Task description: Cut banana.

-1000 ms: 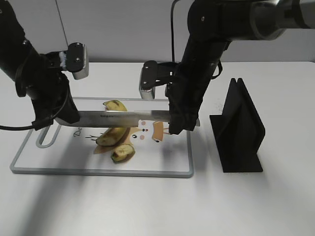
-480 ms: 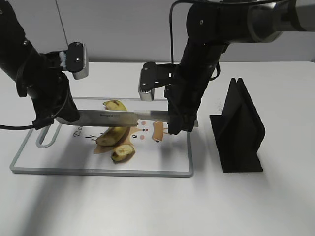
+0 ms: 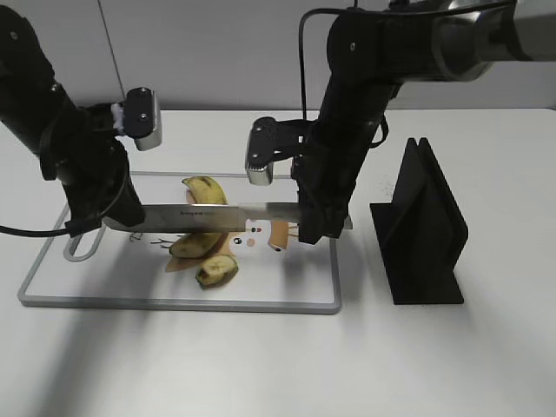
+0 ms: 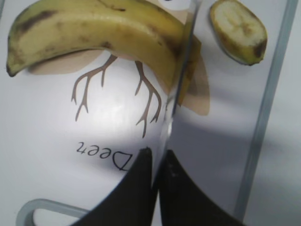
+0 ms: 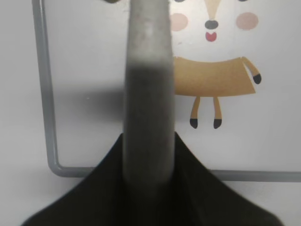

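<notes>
You have the knife (image 3: pixel 217 215) stretched level across the middle of the frame, over the white cutting board (image 3: pixel 104 287) on the desk (image 3: pixel 278 365). Your right hand (image 3: pixel 317 228) is clenched on its grey handle, and your left hand (image 3: pixel 117 217) pinches the blade's far tip. The banana (image 3: pixel 201 239) lies centre-left on the board, right under the blade. A cut chunk (image 3: pixel 217 270) sits just below it. A black knife stand (image 3: pixel 424 228) stands at right.
</notes>
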Robot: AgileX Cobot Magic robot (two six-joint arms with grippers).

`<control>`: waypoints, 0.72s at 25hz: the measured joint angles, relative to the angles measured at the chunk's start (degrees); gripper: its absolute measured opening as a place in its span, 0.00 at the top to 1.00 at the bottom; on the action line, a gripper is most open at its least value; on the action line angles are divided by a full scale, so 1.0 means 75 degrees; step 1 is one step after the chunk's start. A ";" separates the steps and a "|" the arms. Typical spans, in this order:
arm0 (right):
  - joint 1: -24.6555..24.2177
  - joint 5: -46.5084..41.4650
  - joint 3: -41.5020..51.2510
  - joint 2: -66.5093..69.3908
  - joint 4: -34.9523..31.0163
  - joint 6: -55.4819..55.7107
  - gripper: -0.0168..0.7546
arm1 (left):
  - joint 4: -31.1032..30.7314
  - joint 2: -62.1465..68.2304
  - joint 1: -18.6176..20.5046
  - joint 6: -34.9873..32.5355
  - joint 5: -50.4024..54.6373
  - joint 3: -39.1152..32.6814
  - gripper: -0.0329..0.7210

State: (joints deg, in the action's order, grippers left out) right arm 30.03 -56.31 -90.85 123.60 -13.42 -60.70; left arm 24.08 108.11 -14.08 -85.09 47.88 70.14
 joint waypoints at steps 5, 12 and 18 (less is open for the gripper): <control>0.0000 -0.0033 0.0000 0.0070 0.0044 0.0008 0.77 | 0.0110 0.0158 0.0000 0.0000 0.0014 0.0008 0.94; -0.0013 -0.0025 -0.0049 0.0330 0.0084 0.0008 0.77 | 0.0161 0.0312 0.0000 -0.0021 0.0023 0.0087 0.93; -0.0031 0.0070 -0.0055 0.0418 0.0123 0.0000 0.77 | 0.0224 0.0482 0.0000 -0.0044 -0.0019 0.0124 0.93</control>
State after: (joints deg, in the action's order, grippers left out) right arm 29.79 -55.79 -91.26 126.74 -12.49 -60.70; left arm 25.76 111.73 -14.08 -85.42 47.74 71.07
